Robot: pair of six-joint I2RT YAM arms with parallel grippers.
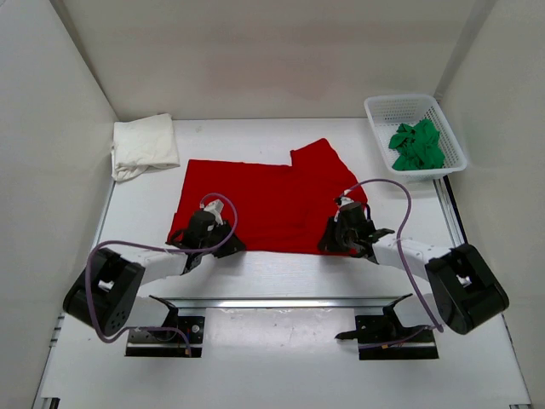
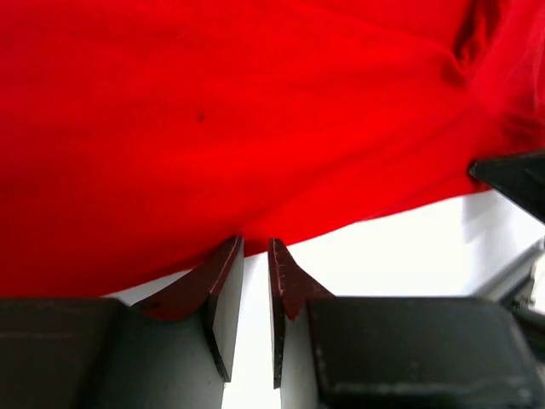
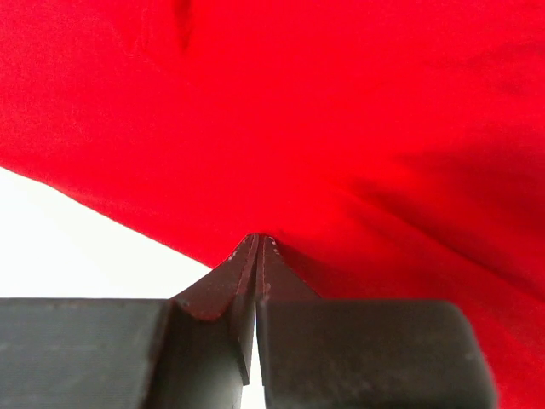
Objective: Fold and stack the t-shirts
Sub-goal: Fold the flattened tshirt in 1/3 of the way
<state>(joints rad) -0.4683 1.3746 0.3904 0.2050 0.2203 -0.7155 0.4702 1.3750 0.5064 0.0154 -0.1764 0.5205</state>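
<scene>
The right gripper (image 3: 258, 239) pinches the near hem of the red t-shirt (image 1: 272, 200); the left gripper (image 2: 255, 244) stands slightly open there.

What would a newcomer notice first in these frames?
The red t-shirt spread wide across mid-table dominates. Both arms work its near hem: the right gripper is pinched shut on the edge, while the left gripper has its jaws slightly apart at the edge. Next come the cream-white t-shirt, folded at the far left, and the green t-shirt, crumpled in the white mesh basket at the far right.
</scene>
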